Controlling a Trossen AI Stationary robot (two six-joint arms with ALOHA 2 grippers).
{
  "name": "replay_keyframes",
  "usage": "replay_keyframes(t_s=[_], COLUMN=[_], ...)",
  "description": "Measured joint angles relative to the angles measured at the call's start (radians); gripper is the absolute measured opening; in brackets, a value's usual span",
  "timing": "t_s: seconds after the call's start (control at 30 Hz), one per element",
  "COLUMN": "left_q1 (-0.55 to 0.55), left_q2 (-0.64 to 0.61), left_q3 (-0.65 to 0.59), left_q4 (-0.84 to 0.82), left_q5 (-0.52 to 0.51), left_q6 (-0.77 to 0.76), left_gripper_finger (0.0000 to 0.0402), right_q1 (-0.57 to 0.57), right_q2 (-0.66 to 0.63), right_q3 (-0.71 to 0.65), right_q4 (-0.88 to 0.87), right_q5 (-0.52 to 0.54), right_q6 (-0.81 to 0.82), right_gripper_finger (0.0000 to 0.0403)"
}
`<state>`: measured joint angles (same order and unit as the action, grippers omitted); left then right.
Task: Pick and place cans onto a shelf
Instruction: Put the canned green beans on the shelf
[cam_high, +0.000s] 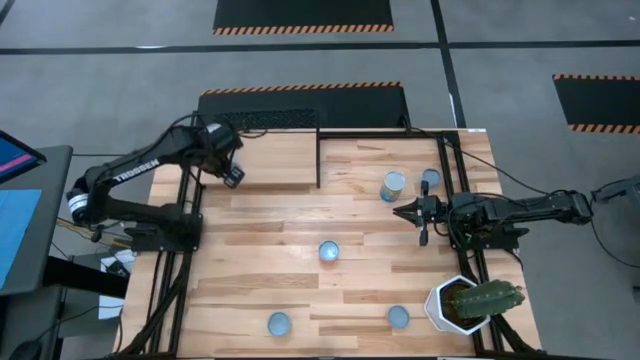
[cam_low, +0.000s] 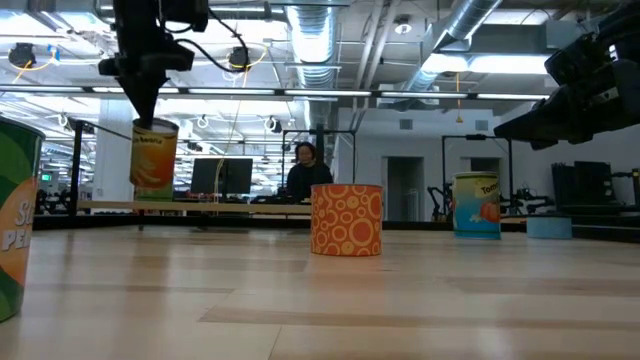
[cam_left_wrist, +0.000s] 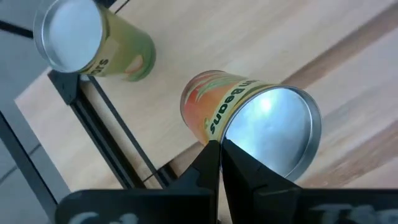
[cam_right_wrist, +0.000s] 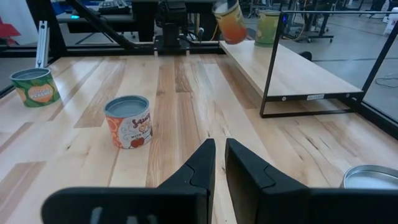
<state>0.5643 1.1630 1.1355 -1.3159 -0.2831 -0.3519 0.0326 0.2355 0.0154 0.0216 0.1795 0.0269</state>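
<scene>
Nearest you, the left gripper (cam_left_wrist: 221, 152) pinches the rim of the orange-and-yellow-labelled tin can (cam_left_wrist: 249, 121), hanging tilted above the pale light-wood shelf (cam_left_wrist: 205, 37); lower straight down.

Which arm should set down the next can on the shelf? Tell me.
Left. Its gripper holds a can by the rim above the shelf; the right gripper is empty, away from the shelf.

Both arms are dark and slim, the left arm (cam_high: 130, 172) has white letters along its link and a white ring at its elbow, with thin black cables beside it.
</scene>
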Motion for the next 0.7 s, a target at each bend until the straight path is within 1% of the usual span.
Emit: replay_keyframes(t_s=[0.17,0.3,0.4,0.53,0.7], left_q1=[0.077,0.124,0.150,0.182,0.210], left_q2=[0.042,0.080,0.109,0.133,0.133], left_q3=[0.000,0.000,0.000,0.000,0.000], left_q4=[0.035,0.065,0.083,0.106,0.152], left_q5=[0.021,0.086,0.111,0.119,0.115], left_q6=[0.001,0.031,0.048,0.079,0.115], left_gripper_finger=[0.0000,0.0000,0.0000,0.0000,0.0000], right_q1=[0.000,0.000,0.000,0.000,0.000], right_q2=[0.000,0.000,0.000,0.000,0.000], right_q3=[0.000,0.000,0.000,0.000,0.000], right_q4=[0.000,0.000,0.000,-0.002,-0.003], right_q5=[0.000,0.000,0.000,0.000,-0.004], right_q6=[0.000,0.001,0.001,0.002,0.003], right_gripper_finger=[0.0060,0.0060,0.0060,0.0060,0.0060])
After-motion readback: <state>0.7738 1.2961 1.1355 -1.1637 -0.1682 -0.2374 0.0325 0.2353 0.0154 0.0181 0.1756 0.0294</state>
